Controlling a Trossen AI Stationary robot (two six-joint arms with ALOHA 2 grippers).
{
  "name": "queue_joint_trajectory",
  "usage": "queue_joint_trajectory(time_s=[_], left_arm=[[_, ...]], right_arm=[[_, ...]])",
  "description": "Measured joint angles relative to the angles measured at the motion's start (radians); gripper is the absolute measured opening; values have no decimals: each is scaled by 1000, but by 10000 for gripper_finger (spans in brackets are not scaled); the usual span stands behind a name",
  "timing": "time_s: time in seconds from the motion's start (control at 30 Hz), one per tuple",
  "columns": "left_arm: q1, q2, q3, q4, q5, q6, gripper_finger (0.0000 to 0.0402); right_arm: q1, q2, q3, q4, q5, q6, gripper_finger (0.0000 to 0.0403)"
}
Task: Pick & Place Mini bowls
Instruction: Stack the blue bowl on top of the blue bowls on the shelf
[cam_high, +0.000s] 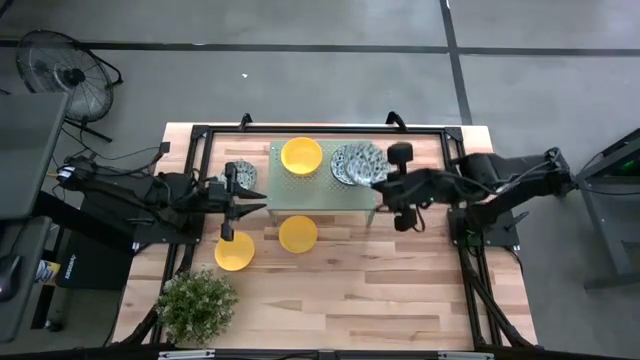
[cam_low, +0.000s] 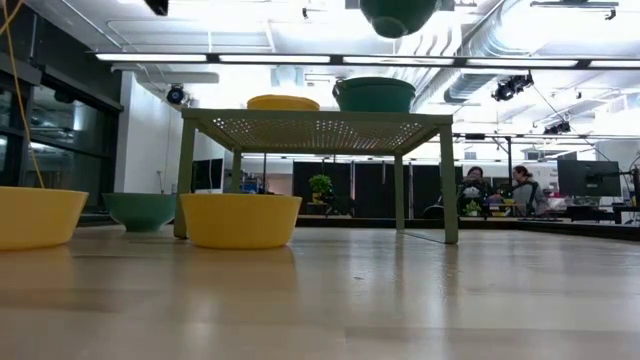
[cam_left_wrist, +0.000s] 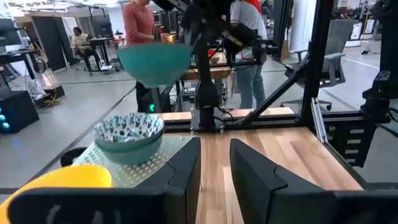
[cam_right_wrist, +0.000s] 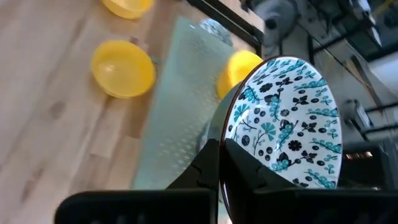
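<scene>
Right gripper (cam_right_wrist: 219, 163) was clamped on the rim of a patterned bowl (cam_right_wrist: 287, 121), lifted clear above the stand's (cam_high: 322, 193) right end, over the patterned bowls (cam_high: 357, 162) sitting on top there. One yellow bowl (cam_high: 301, 155) sat on the stand top toward its back left. Two more yellow bowls on the table: one (cam_high: 297, 233) just in front of the stand, another (cam_high: 234, 251) off its front-left corner. A further patterned bowl (cam_high: 243, 175) was on the table just left of the stand. Left gripper (cam_high: 232, 205) hung by the stand's left edge, fingers (cam_left_wrist: 186, 171) slightly apart, nothing between them. Plant (cam_high: 197, 304) stood well in front of the stand's left side, not involved.

Handling, judged: the bowls looked stiff and glazed, so likely slick and chippable; light enough for a rim pinch. The thin rim is the only real hold, one finger inside, one outside. A held bowl could tilt or slip in the pinch; set it down gently, especially nesting into another bowl.
</scene>
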Motion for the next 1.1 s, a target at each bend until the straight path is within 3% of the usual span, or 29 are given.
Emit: queue_joint_trajectory(time_s=[0.33, 0.63, 1.1], left_arm=[[0, -137, -114, 6, 12, 0, 83], [0, -210, -153, -14, 14, 0, 83], [0, -210, -154, -18, 19, 15, 83]], right_arm=[[-173, 105, 1, 9, -61, -14, 0], [-194, 225, 1, 24, 14, 25, 0], [-193, 258, -14, 35, -15, 86, 0]])
